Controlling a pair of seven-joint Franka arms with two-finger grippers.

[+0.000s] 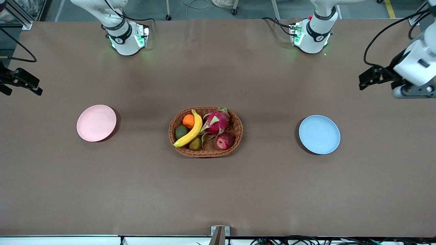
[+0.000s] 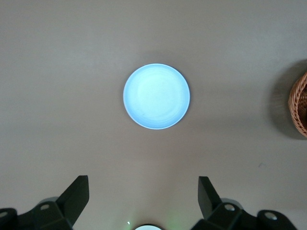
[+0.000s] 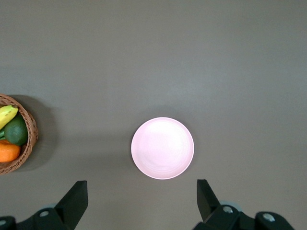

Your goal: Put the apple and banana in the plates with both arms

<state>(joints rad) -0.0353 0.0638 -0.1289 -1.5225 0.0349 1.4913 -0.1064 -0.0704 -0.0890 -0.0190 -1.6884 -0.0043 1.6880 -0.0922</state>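
Observation:
The yellow banana [image 1: 190, 131] and the dark red apple [image 1: 225, 141] lie in the brown wicker basket [image 1: 207, 153] at mid-table. The pink plate [image 1: 96, 123] sits toward the right arm's end and the blue plate [image 1: 319, 134] toward the left arm's end; both are empty. My left gripper [image 1: 363, 81] hangs high over the table's left-arm end, open and empty [image 2: 142, 191], with the blue plate [image 2: 156, 96] in its wrist view. My right gripper [image 1: 35, 89] hangs over the right-arm end, open and empty [image 3: 141, 194], with the pink plate [image 3: 162, 148] in its wrist view.
The basket also holds an orange [image 1: 188, 121], a pink dragon fruit [image 1: 215, 123], a green avocado [image 1: 181, 131] and a small brownish fruit [image 1: 195, 144]. The basket's rim shows in the left wrist view [image 2: 300, 103] and the right wrist view [image 3: 29, 139]. The table is brown.

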